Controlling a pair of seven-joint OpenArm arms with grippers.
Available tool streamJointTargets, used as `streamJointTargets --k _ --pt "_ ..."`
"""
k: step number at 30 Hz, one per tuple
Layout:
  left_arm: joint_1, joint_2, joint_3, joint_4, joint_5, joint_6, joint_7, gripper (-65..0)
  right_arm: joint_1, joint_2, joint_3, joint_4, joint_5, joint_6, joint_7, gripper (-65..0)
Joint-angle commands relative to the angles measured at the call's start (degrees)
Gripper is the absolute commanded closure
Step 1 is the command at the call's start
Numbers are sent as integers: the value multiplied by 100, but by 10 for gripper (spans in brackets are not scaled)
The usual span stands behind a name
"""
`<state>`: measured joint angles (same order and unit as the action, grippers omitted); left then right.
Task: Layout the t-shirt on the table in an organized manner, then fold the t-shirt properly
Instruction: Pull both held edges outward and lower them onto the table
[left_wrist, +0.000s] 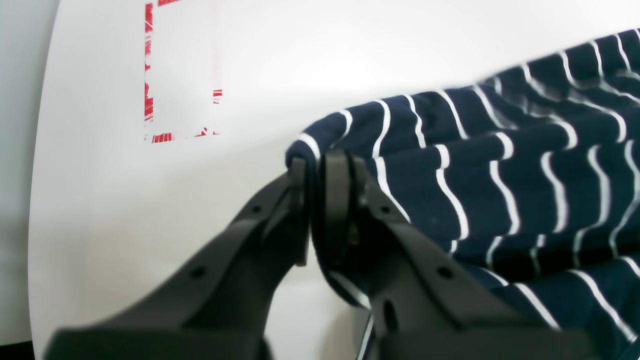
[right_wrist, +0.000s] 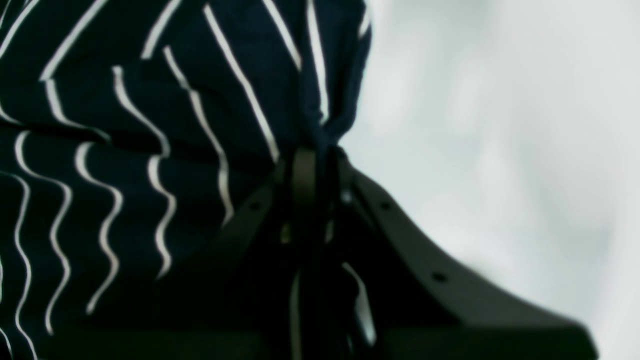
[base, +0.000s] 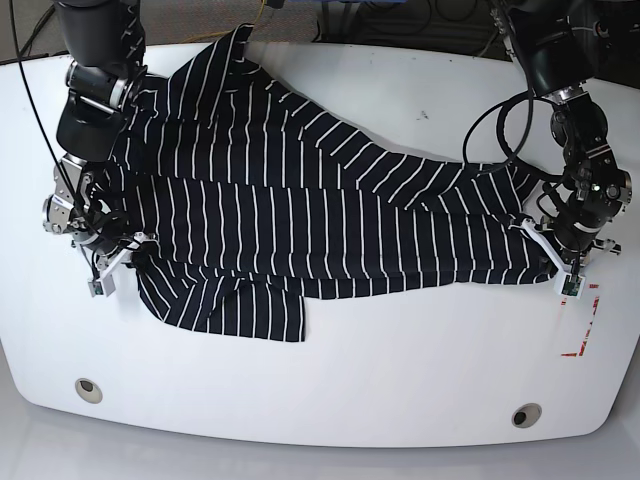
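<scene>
Across the desk (base: 330, 400), each gripper, left (left_wrist: 316, 165) and right (right_wrist: 316, 159), pinches the limp, light t-shirt (base: 300, 220) at opposite, probably hem, edges

The t-shirt (base: 300, 210) is black, reading as deep navy up close, crossed all over by thin white stripes that turn wavy where the cloth bunches. The table (base: 400, 380) under it is plain white, with broken red lines (base: 583, 325) marking a rectangle just beside the shirt's right end.
</scene>
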<state>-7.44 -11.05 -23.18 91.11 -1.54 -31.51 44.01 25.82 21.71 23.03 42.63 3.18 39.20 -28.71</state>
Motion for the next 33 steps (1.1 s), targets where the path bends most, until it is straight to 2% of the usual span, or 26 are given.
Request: streamJointTargets --k 1,5,10,20,24,26,28,30,33 --pt "-122 -174 -16 -61 -53 34 -124 -32 147 110 14 84 29 5 80 -29" --pt "-333 -218 -25 -395 -61 34 -133 -32 138 110 14 84 29 5 80 -29" --pt "-500 -508 -95 -737 -79 25 -133 -32 138 119 14 84 29 5 80 -29" --pt "-974 -596 -60 -1080 -79 25 -133 -32 138 207 14 84 29 5 80 -29" --pt "-1168 -596 151 -1353 -79 25 -133 -38 138 207 14 84 29 5 80 -29" --pt "-1212 -596 221 -1450 -79 25 -133 -66 138 207 14 84 29 5 80 -30" --pt "-1229 -579 239 -1520 -79 25 -133 -128 138 207 14 84 29 5 80 -34" --pt "-1229 -570 239 -1537 -79 25 -133 -211 138 207 5 84 29 5 80 -38" --pt "-1229 -561 239 -1537 -79 52 -133 -346 138 198 5 84 29 -4 80 -97"
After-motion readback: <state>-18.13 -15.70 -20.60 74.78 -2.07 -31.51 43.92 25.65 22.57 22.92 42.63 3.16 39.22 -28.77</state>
